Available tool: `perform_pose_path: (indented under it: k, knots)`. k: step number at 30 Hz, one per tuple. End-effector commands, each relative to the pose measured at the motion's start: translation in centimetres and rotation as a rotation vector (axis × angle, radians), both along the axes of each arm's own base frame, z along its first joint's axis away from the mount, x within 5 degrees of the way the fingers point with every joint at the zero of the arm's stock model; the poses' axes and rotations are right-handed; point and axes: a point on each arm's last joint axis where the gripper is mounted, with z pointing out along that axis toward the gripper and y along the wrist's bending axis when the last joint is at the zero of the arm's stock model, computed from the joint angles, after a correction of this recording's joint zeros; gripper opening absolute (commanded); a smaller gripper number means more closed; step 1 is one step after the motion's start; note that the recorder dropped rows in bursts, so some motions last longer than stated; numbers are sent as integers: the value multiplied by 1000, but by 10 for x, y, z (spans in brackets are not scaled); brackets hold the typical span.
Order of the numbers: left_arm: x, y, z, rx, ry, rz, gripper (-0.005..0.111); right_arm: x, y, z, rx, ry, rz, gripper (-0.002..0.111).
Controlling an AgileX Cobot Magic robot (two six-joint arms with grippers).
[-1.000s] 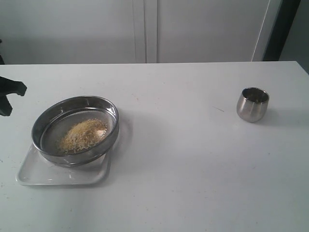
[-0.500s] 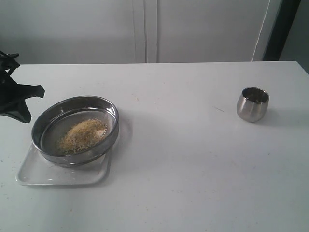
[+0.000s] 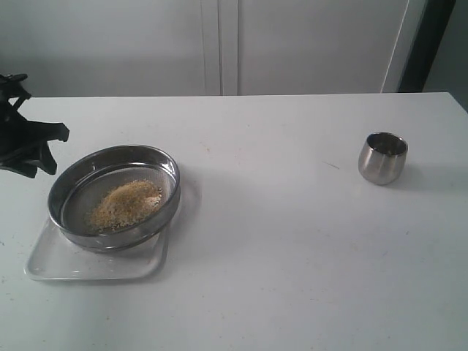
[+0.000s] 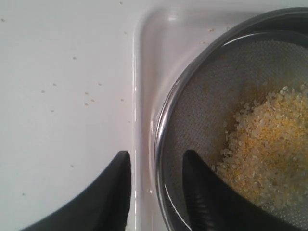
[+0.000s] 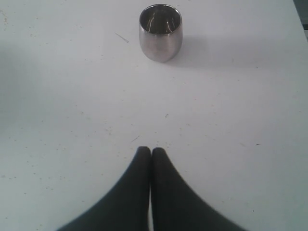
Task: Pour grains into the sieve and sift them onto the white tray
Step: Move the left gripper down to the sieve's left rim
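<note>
Your left gripper point(image 4: 156, 154) has its jaws apart, lined up with the rim of the sieve point(image 3: 110, 238) but still above and short of it. The grains point(image 3: 126, 203) lie heaped inside the sieve, which rests on the tray and overhangs it. Close off-centre and the rim may slip. The sieve could then tilt or slide, dropping siftings onto the counter point(image 3: 292, 241). Your right gripper point(image 5: 151, 150), jaws together, sits well away from the sieve.

white tray point(image 3: 45, 268) largely under sieve point(image 3: 156, 213), left pincer point(image 3: 61, 151) apparently edge-cropped
</note>
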Motion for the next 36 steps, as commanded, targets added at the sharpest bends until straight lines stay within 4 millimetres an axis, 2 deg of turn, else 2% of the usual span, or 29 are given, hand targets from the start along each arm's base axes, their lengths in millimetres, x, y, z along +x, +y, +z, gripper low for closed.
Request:
perform_pose_path:
  k: [1, 8, 14, 18, 24, 33, 36]
  knots:
    - [1, -3, 3, -26, -16, 18, 42, -1, 0, 0, 3, -8, -1, 0]
    - [1, -5, -1, -42, 12, 19, 42, -1, 0, 0, 3, -8, -1, 0]
    - [5, -6, -27, -53, 96, 20, 42, -1, 0, 0, 3, -8, -1, 0]
    - [8, -5, -36, -50, 106, 25, 42, -1, 0, 0, 3, -8, -1, 0]
    - [9, -16, -52, -74, 154, 1, 42, -1, 0, 0, 3, -8, -1, 0]
    - [9, -21, -55, -72, 155, -30, 41, -1, 0, 0, 3, -8, -1, 0]
    - [9, -21, -56, -70, 155, -30, 33, -1, 0, 0, 3, -8, -1, 0]
